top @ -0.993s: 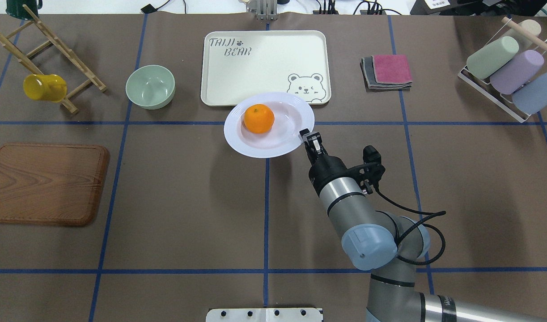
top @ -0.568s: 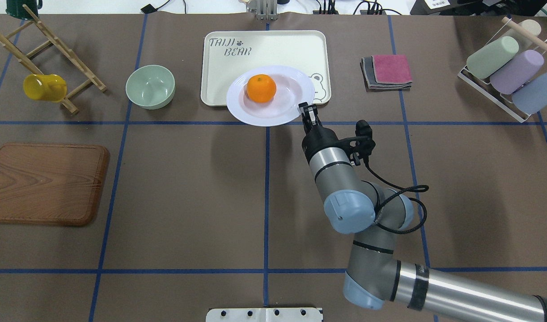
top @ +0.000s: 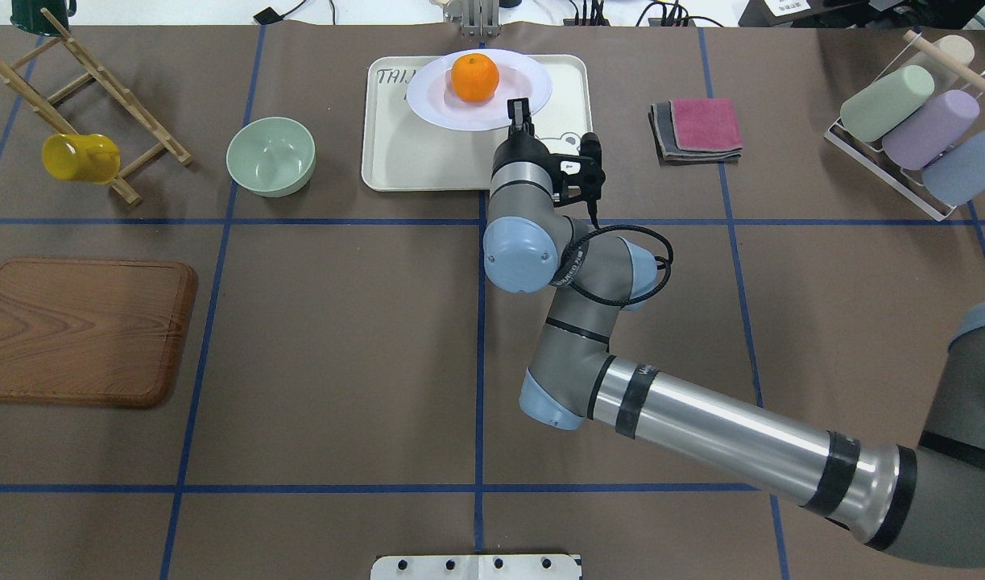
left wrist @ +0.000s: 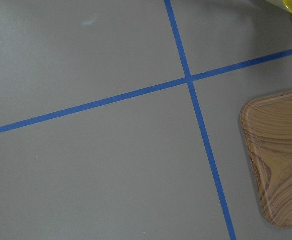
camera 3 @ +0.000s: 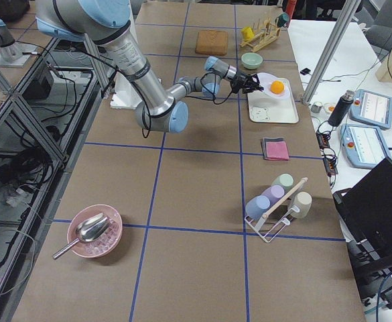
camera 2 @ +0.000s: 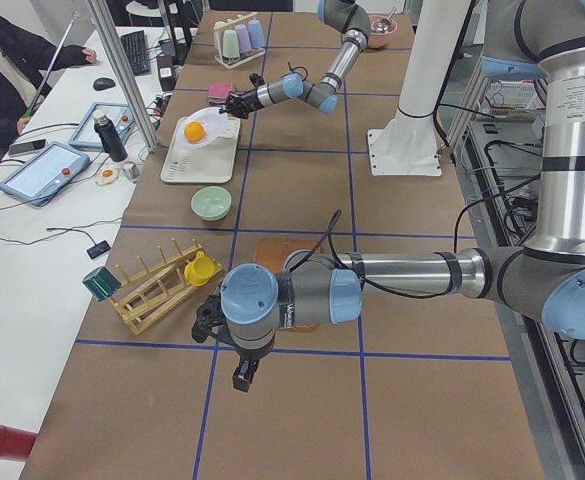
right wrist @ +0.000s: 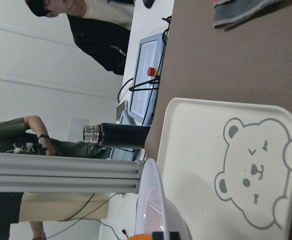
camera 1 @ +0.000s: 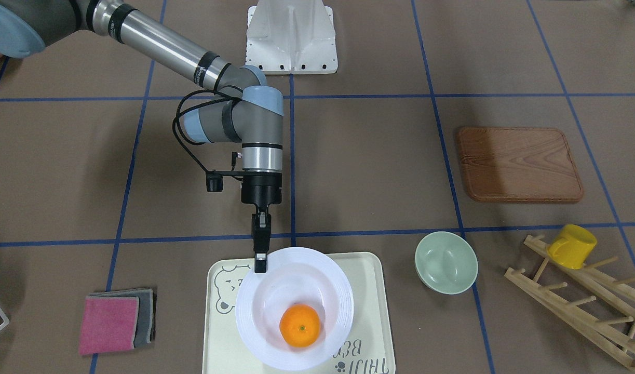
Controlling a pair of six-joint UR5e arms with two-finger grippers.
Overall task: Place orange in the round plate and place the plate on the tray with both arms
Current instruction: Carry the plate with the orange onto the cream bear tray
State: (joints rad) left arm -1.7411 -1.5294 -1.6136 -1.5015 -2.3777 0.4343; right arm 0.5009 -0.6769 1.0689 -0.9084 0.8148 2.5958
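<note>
— White round plate (top: 428, 103) got the orange (top: 474, 76) yet?
— Yes. The right gripper (top: 518, 105) pinches its rim over the tray (top: 411, 161), upper centre in the overhead view. Setting down and release look left. Left gripper (camera 2: 242, 378): open.

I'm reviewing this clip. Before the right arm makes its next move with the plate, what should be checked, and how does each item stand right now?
1. The orange lies in the round plate: ok.
2. The right gripper is shut on the plate's rim: ok.
3. The plate is over the tray: ok.
4. The plate's base rests on the tray: cannot tell; the right wrist view suggests it is raised.
5. The left gripper shares the carry: not ok; it hangs over the table by the wooden board, far from the plate.
6. The left gripper is open or shut: open.
</note>
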